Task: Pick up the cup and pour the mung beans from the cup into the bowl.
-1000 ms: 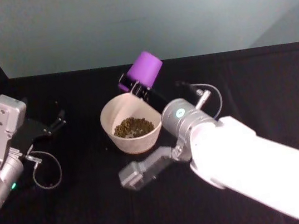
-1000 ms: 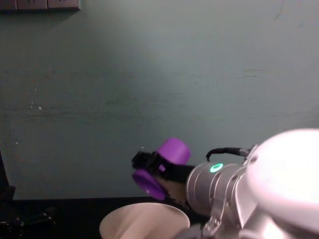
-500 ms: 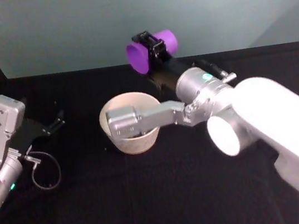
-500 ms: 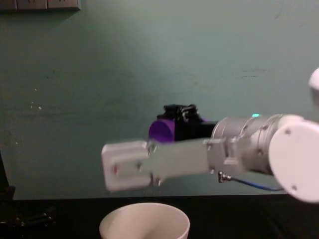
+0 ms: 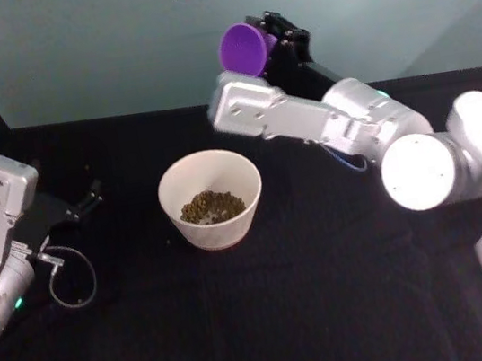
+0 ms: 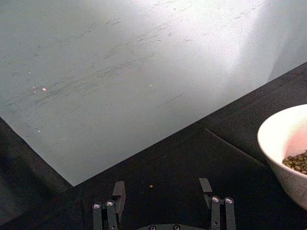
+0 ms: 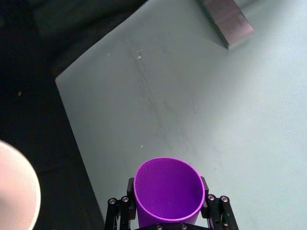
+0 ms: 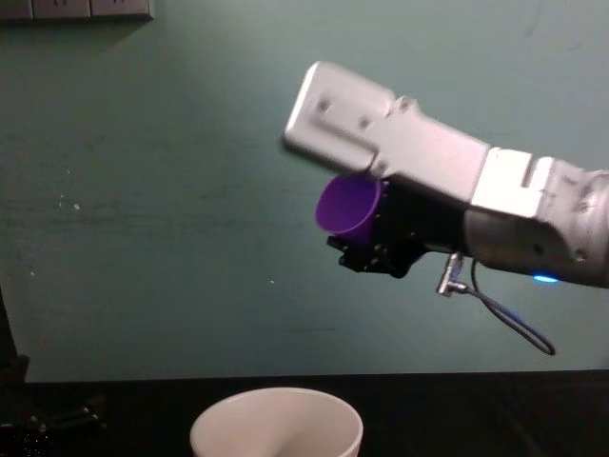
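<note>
The purple cup (image 5: 242, 49) hangs high in the air behind the bowl, tilted on its side, with my right gripper (image 5: 273, 39) shut on it. The right wrist view looks into the cup (image 7: 168, 191), which holds nothing, with a finger (image 7: 215, 207) on each side. In the chest view the cup (image 8: 349, 205) is well above the bowl (image 8: 276, 424). The cream-white bowl (image 5: 173, 211) stands on the black table with mung beans (image 5: 212, 206) in its bottom. My left gripper (image 5: 90, 199) rests open at the table's left, its fingers (image 6: 118, 193) apart, with the bowl (image 6: 276, 146) to one side.
A black cloth (image 5: 244, 325) covers the table and a pale green wall (image 5: 112, 45) rises close behind it. One loose bean (image 6: 151, 186) lies on the cloth ahead of the left gripper. A thin cable (image 5: 74, 278) loops beside the left arm.
The right arm has swung up and back from over the bowl, carrying the cup from a pouring tilt to a high spot near the wall. The left arm has stayed put.
</note>
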